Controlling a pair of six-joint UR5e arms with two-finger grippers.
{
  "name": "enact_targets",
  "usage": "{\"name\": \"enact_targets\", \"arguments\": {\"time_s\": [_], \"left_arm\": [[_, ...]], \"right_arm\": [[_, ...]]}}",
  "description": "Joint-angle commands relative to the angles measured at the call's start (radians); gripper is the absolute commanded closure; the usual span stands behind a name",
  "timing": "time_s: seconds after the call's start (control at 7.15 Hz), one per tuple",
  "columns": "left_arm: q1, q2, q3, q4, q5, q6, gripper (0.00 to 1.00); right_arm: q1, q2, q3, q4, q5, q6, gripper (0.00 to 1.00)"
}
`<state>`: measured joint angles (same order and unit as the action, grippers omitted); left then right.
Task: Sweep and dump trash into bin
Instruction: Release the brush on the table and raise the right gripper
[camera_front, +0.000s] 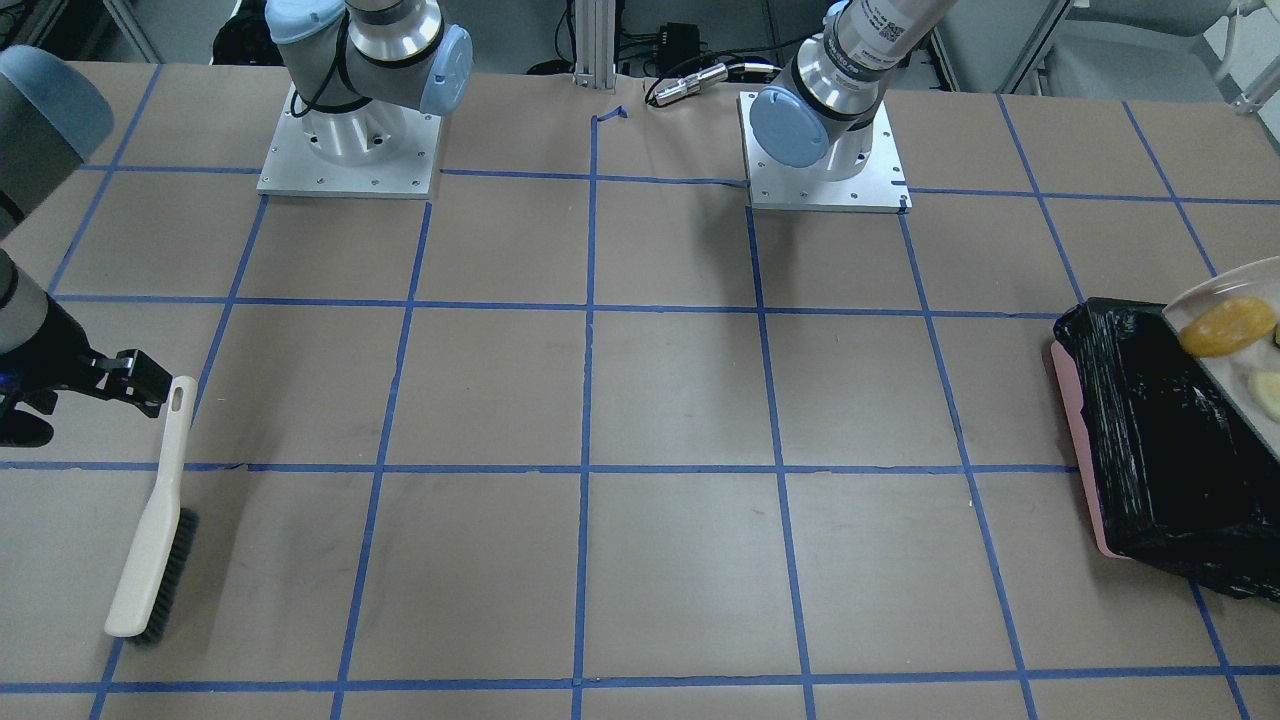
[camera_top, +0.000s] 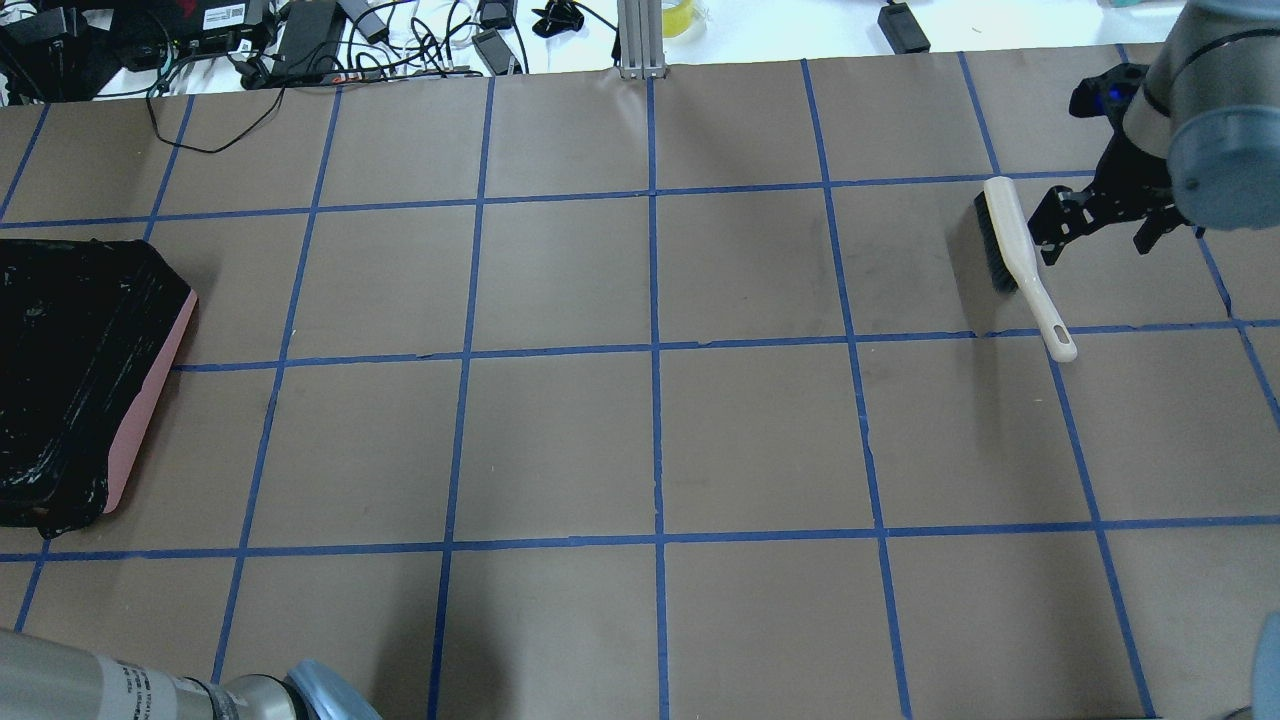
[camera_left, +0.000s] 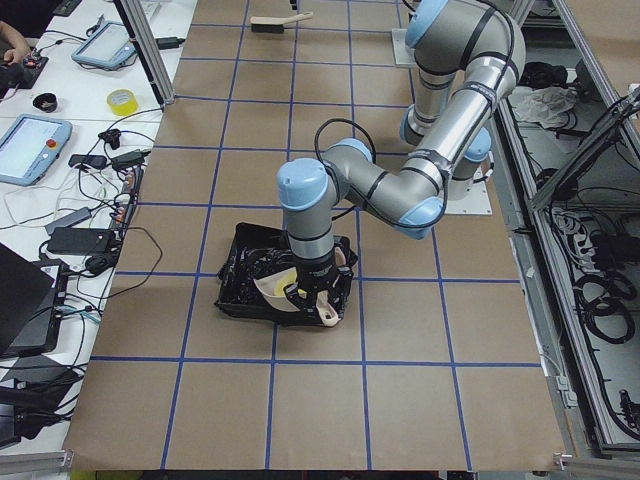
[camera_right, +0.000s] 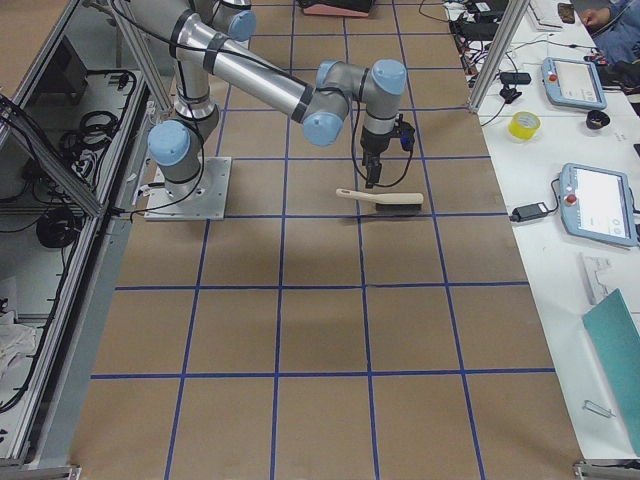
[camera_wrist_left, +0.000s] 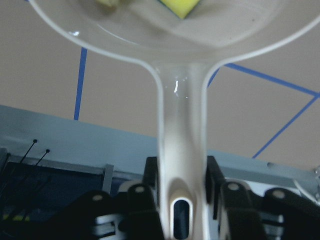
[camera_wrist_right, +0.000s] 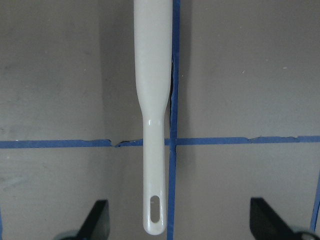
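We see left claw (camera_wrist_left: 181, 186) clamped on cream dustpan (camera_wrist_left: 181, 115) handle, pan held over black-lined pink bin (camera_front: 1150, 440) at worktop (camera_front: 680, 400) left end. Orange-yellow lump (camera_front: 1225, 327), cream slice (camera_front: 1268, 395) and yellow-green wedge (camera_wrist_left: 182, 6) lie on pan. Right claw (camera_wrist_right: 181, 220) spread wide, fingers either side of brush (camera_front: 155, 530) handle tip, not touching. We note brush lying on worktop near right end, far edge.

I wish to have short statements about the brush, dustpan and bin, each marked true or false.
1. The right gripper is shut on the cream plastic hand brush. False: its fingers are open, one on either side of the handle.
2. The left gripper holds the cream plastic dustpan by its handle. True.
3. The glossy orange-yellow lump lies on the table. False: it is in the dustpan.
4. The dustpan is over the pink tub lined with black plastic. True.
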<state>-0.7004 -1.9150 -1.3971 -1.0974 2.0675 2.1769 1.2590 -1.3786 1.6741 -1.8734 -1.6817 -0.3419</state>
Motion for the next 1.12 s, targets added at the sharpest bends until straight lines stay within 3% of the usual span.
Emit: {"name": "enact_targets", "arguments": {"time_s": [0.0, 0.28, 0.42, 0.84, 0.98], "left_arm": [[-0.048, -0.002, -0.051, 0.158, 0.083, 0.015, 1.00], [-0.132, 0.017, -0.155, 0.415, 0.164, 0.096, 1.00], [-0.167, 0.028, -0.161, 0.424, 0.208, 0.107, 1.00], [-0.276, 0.043, -0.209, 0.493, 0.319, 0.160, 1.00], [-0.300, 0.044, -0.245, 0.569, 0.330, 0.190, 1.00]], "right_arm": [[0.065, -0.123, -0.115, 0.242, 0.086, 0.050, 0.00], [0.216, -0.160, -0.143, 0.270, 0.086, 0.220, 0.00], [0.276, -0.172, -0.146, 0.272, 0.079, 0.307, 0.00], [0.292, -0.221, -0.126, 0.272, 0.102, 0.391, 0.00], [0.293, -0.226, -0.125, 0.273, 0.111, 0.386, 0.00]]}}
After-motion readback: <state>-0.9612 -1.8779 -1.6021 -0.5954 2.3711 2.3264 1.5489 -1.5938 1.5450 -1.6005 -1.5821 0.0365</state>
